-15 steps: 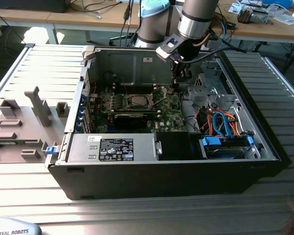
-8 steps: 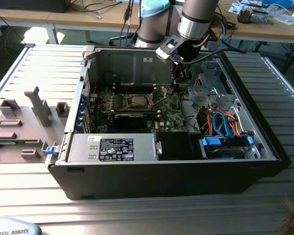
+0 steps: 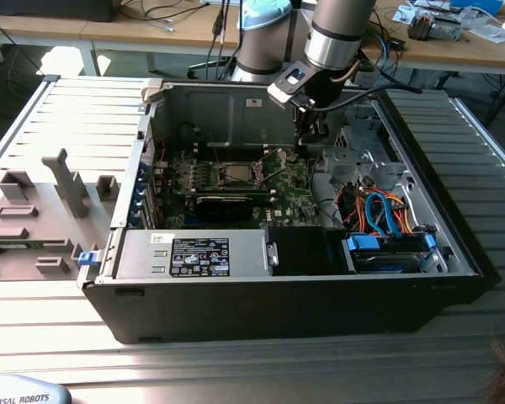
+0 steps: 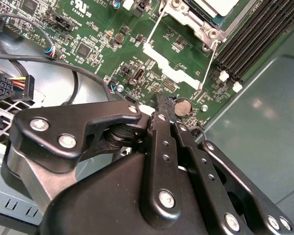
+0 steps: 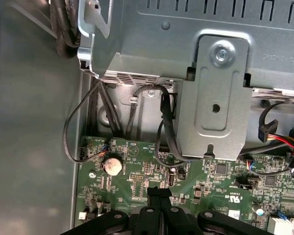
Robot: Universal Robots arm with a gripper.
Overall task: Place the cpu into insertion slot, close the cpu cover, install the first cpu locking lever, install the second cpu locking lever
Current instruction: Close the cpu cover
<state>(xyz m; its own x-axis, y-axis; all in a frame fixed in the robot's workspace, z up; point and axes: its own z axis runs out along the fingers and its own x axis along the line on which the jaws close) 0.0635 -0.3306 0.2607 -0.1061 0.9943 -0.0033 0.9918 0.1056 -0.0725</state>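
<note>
The cpu (image 3: 236,173) lies silver-grey in its socket on the green motherboard (image 3: 286,189); one corner of the cpu (image 4: 216,5) appears in the second wrist view. The cpu cover (image 4: 198,27) is silvery metal and stands open, raised away from it. Thin wire locking levers (image 4: 209,66) run along the socket's sides; I cannot tell whether they are latched. My gripper (image 3: 306,145) hangs inside the case toward the exterior view's right of the socket, apart from it. Its fingertips are pressed together, shut on nothing, in both wrist views (image 4: 159,99) (image 5: 157,190), just above the board beside a coin battery (image 5: 112,165).
The open case has a power supply (image 3: 198,255) at the front, a drive bay with blue and orange cables (image 3: 387,223) at the exterior view's right, and a metal bracket (image 5: 213,98) close to the gripper. Black memory slots (image 4: 257,34) flank the socket. Grey fixtures (image 3: 67,185) stand outside the case.
</note>
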